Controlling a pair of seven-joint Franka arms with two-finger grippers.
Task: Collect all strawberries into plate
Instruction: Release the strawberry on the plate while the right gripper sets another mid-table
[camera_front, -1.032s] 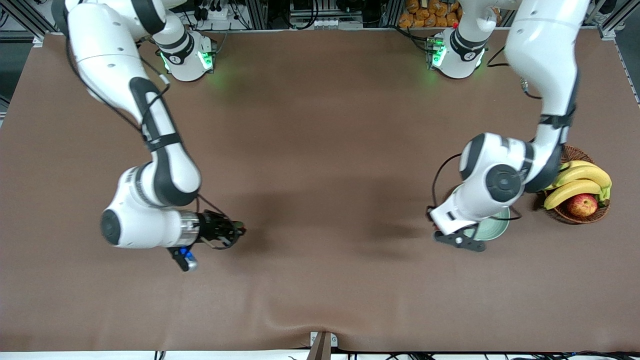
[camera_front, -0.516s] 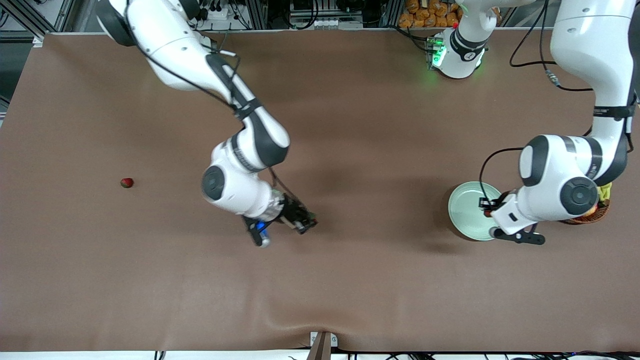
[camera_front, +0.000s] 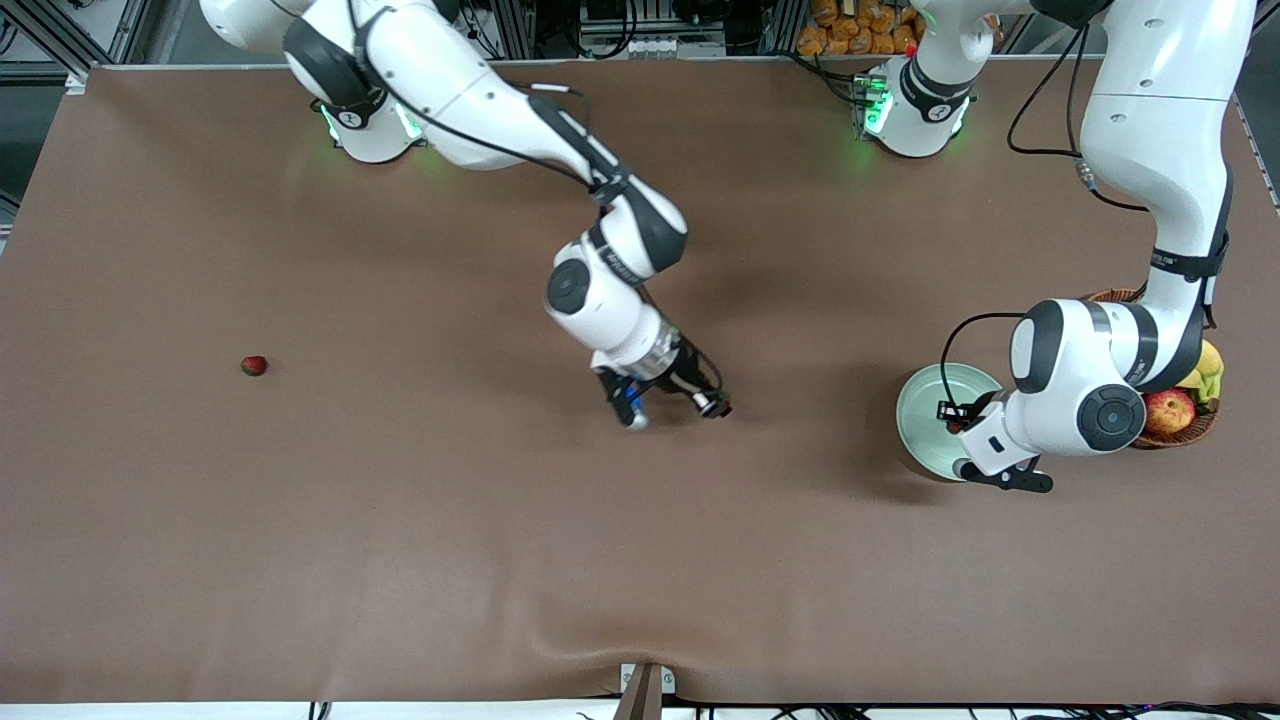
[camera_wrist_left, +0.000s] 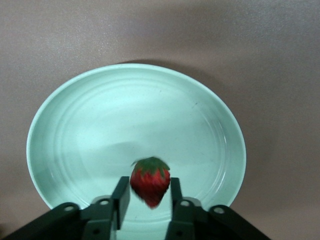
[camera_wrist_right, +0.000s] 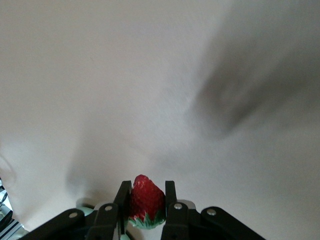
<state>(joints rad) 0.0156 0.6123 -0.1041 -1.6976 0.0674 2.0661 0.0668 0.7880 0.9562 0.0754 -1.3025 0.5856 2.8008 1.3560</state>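
My left gripper (camera_wrist_left: 149, 192) hangs over the mint-green plate (camera_wrist_left: 100, 125), which lies toward the left arm's end of the table (camera_front: 925, 425). Its jaws stand open, with a small gap on each side of a red strawberry (camera_wrist_left: 150, 181) between them, green cap up, its tip blurred. My right gripper (camera_front: 718, 407) is over the bare middle of the table, shut on a second strawberry (camera_wrist_right: 145, 200). A third strawberry (camera_front: 254, 366) lies alone on the cloth toward the right arm's end.
A brown wicker basket (camera_front: 1190, 430) with an apple (camera_front: 1168, 408) and bananas (camera_front: 1208, 362) stands beside the plate, partly under the left arm. Brown cloth covers the table.
The right arm has swung from its own end to the middle, carrying its strawberry. The left gripper has shifted over the plate and its jaws have parted from their strawberry.
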